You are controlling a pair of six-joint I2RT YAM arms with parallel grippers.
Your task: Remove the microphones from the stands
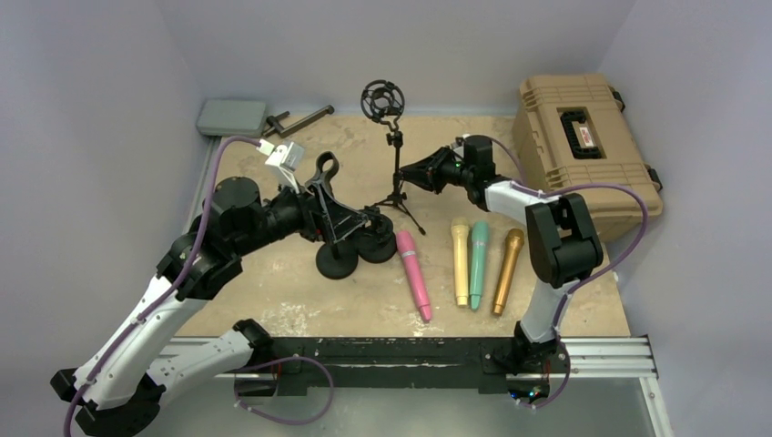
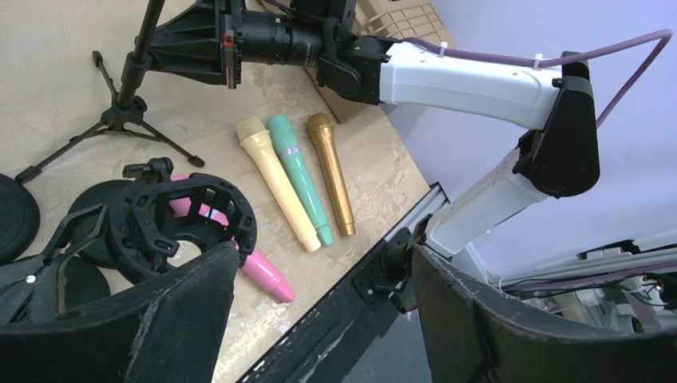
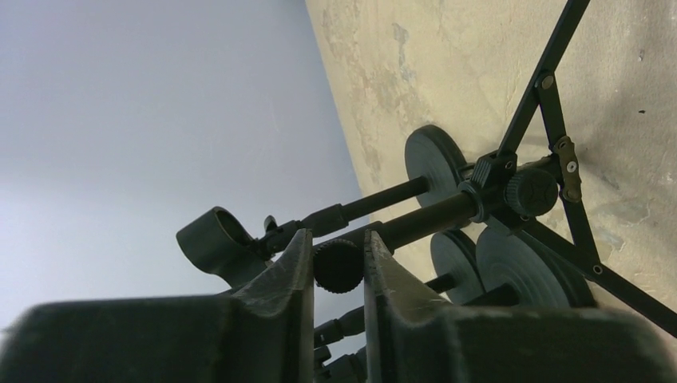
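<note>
A black tripod stand (image 1: 398, 173) stands mid-table with an empty shock mount (image 1: 382, 98) on top. My right gripper (image 1: 407, 174) is shut on a knurled knob (image 3: 338, 266) on the stand's pole (image 3: 435, 219). Four microphones lie flat: pink (image 1: 414, 273), cream (image 1: 461, 259), teal (image 1: 479, 264) and gold (image 1: 508, 270). My left gripper (image 1: 369, 223) is open and empty, its fingers (image 2: 152, 319) wide apart. It hovers by a second shock mount (image 2: 184, 215), with the pink microphone (image 2: 267, 275) partly behind that.
Round-base stands (image 1: 337, 264) cluster under my left gripper, one with a clip (image 1: 326, 167) on top. A tan hard case (image 1: 583, 146) sits at the back right. A grey pedal (image 1: 232, 116) lies at the back left. The black rail (image 1: 401, 350) runs along the near edge.
</note>
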